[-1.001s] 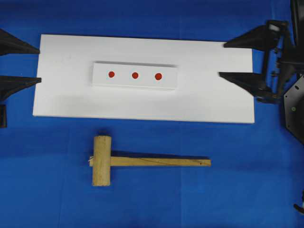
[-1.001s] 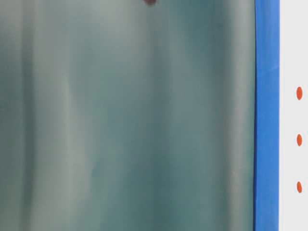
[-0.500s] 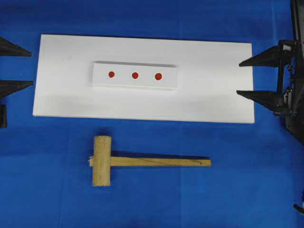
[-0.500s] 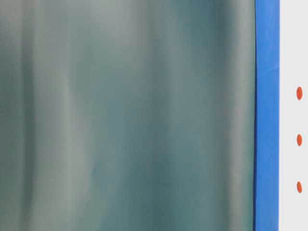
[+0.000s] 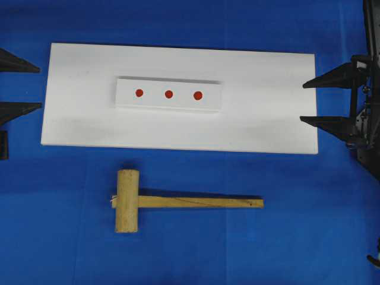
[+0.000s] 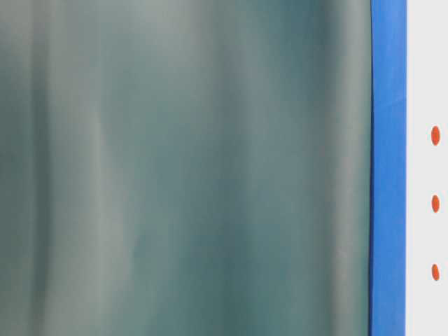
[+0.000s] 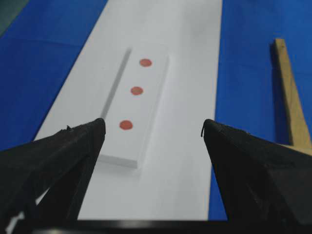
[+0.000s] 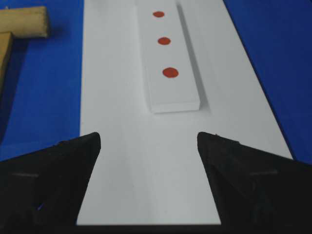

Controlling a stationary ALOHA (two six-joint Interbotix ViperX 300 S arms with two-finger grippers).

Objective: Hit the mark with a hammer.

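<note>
The hammer lies flat on the blue cloth in front of the white board, head to the left and handle pointing right. Three red marks sit in a row on a small raised white block at the board's middle. My left gripper stands open at the board's left edge, holding nothing. My right gripper stands open at the board's right edge, also with nothing in it. The left wrist view has the handle at its right. In the right wrist view the hammer head is at the upper left.
Blue cloth covers the table around the board. In the table-level view a blurred grey-green surface fills most of the picture, leaving a blue strip and the red marks at the right edge.
My right gripper has drawn back to the right, from over the board's right end to its edge. The left gripper has pulled back slightly to the left. The hammer has not moved.
</note>
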